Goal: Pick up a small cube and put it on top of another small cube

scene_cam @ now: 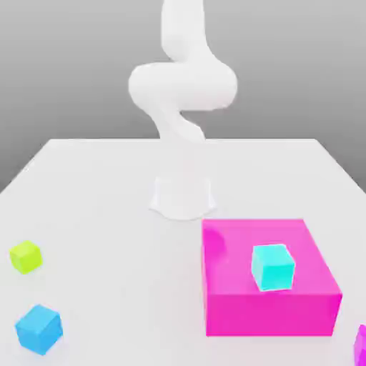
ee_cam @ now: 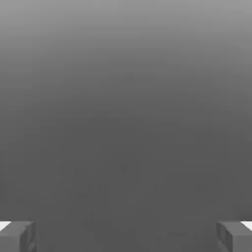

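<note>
gripper (ee_cam: 126,236): spread wide; fingertips (ee_cam: 17,236) far apart; nothing between them; touching nothing; plain grey beyond
small cube (scene_cam: 361,344): magenta; on table (scene_cam: 107,207) at the exterior view's right edge, cut off by frame; near big magenta block (scene_cam: 268,304), apart from it
cyan cube (scene_cam: 272,266): sits on top of block
blue cube (scene_cam: 39,329); lime cube (scene_cam: 26,256): on table, exterior view's left, well apart from block
arm (scene_cam: 182,86): upright behind block
</note>
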Controlling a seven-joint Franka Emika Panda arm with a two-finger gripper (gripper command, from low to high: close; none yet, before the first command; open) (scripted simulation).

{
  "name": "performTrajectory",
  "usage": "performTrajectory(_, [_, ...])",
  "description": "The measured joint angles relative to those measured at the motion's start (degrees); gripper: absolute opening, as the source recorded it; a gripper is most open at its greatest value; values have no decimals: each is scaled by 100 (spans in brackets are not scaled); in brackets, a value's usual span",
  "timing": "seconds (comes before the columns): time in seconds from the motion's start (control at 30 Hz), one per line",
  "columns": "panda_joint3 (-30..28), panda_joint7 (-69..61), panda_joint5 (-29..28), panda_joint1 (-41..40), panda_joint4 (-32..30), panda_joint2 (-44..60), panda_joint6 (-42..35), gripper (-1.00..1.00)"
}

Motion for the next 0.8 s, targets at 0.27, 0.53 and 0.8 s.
performTrajectory(0.27, [197,-868,-51,561,233,1696,374,0])
performTrajectory(0.53, [504,-1685,-150,1013,463,3357,735,0])
performTrajectory(0.8, [773,-2385,-417,1523,694,5029,1091,0])
